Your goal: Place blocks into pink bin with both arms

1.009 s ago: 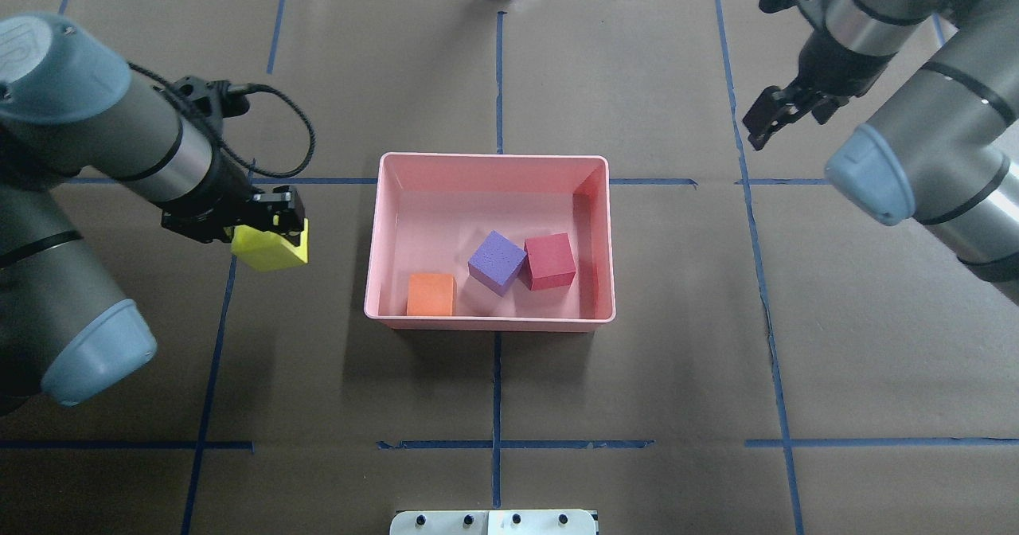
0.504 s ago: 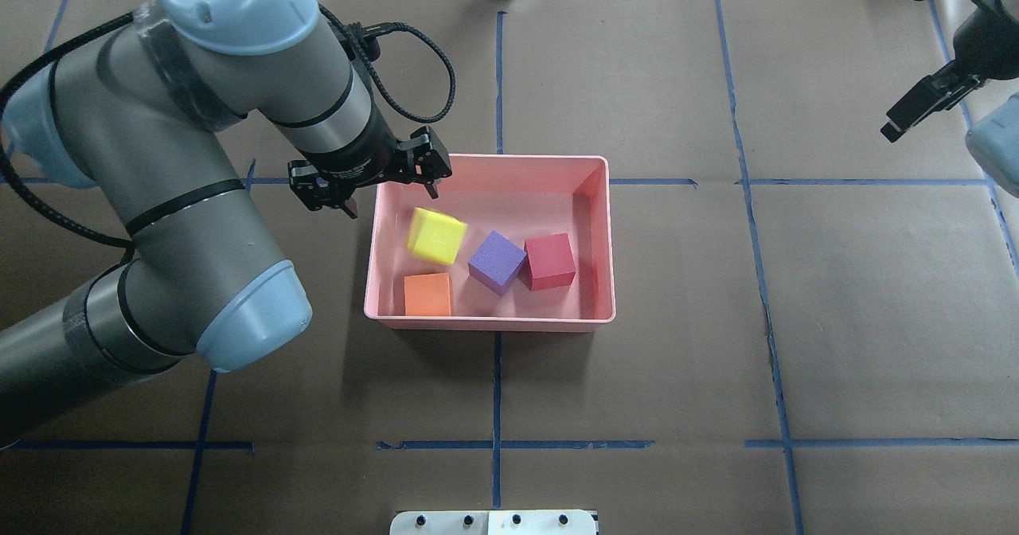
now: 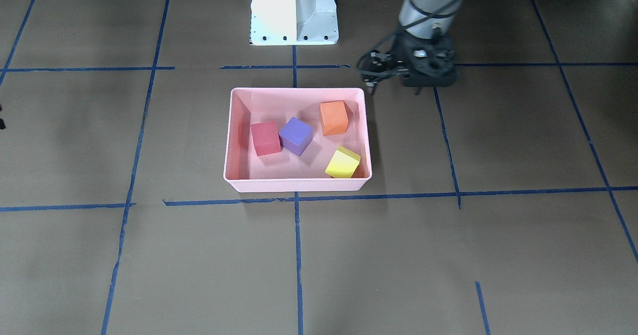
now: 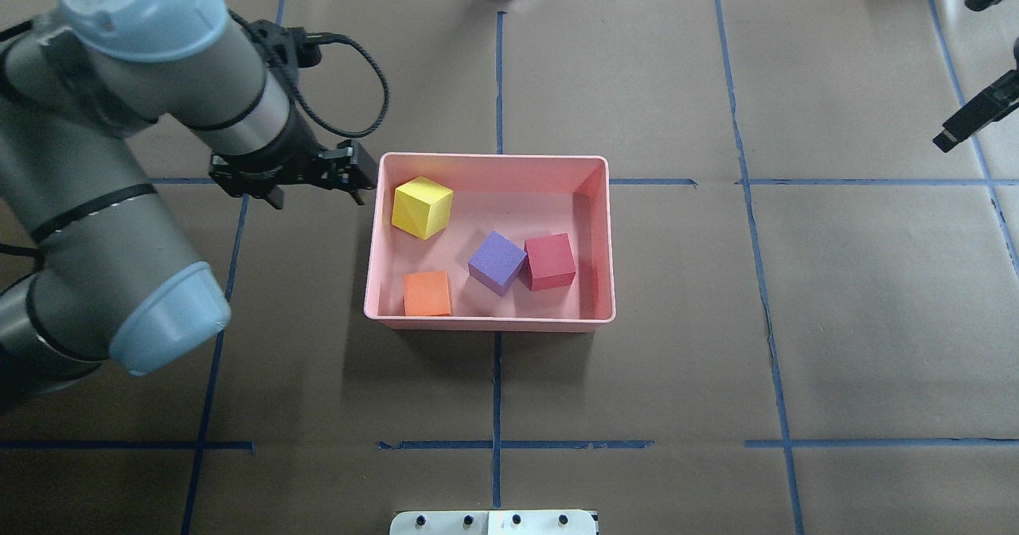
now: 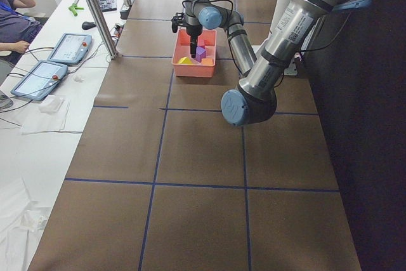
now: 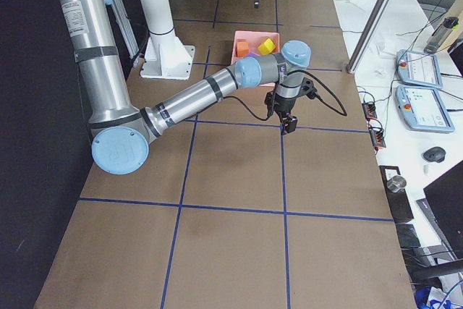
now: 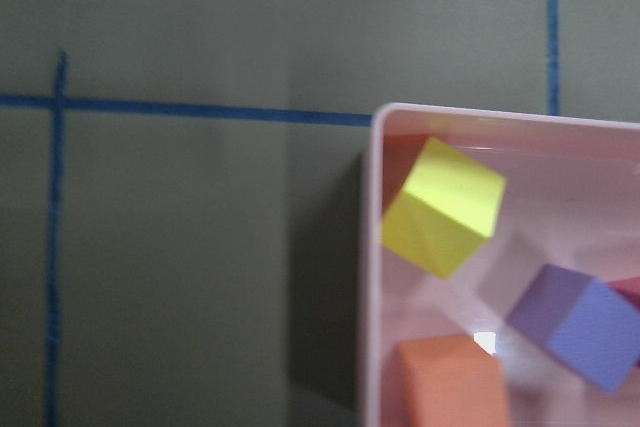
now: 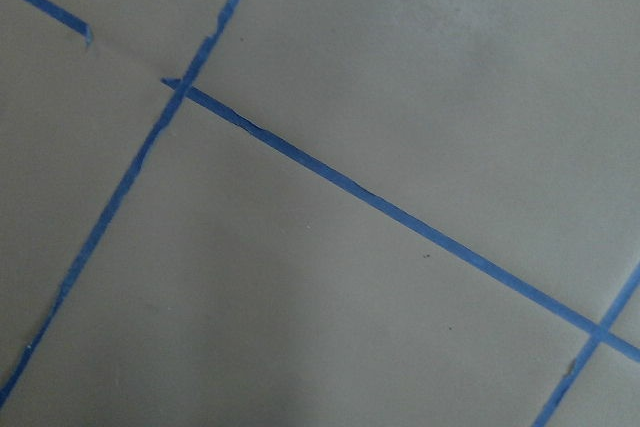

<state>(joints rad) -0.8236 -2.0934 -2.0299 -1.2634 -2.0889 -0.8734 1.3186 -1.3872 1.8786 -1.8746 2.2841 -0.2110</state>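
The pink bin (image 4: 489, 157) holds all the blocks: yellow-green (image 4: 422, 207) tilted in its far left corner, orange (image 4: 427, 293) apart, purple (image 4: 497, 261) and red (image 4: 549, 261) touching each other. In the front-facing view the bin (image 3: 296, 89) shows red (image 3: 265, 138), purple (image 3: 295, 135), orange (image 3: 334, 117) and yellow-green (image 3: 342, 163). My left gripper (image 4: 317, 193) is open and empty just outside the bin's left wall, also seen from the front (image 3: 394, 85). My right gripper (image 4: 967, 121) is far off at the table's right edge, one finger showing, spread and empty.
Blue tape lines grid the brown table. The white base pedestal (image 3: 294, 11) stands on the near side of the bin. The left wrist view shows the bin's corner (image 7: 372, 267) with the yellow-green block (image 7: 443, 209). The right wrist view shows only table and tape.
My left gripper carried the yellow-green block to the bin, let it go, and drew back to the left. The block settled in the far left corner. My right arm moved away to the right.
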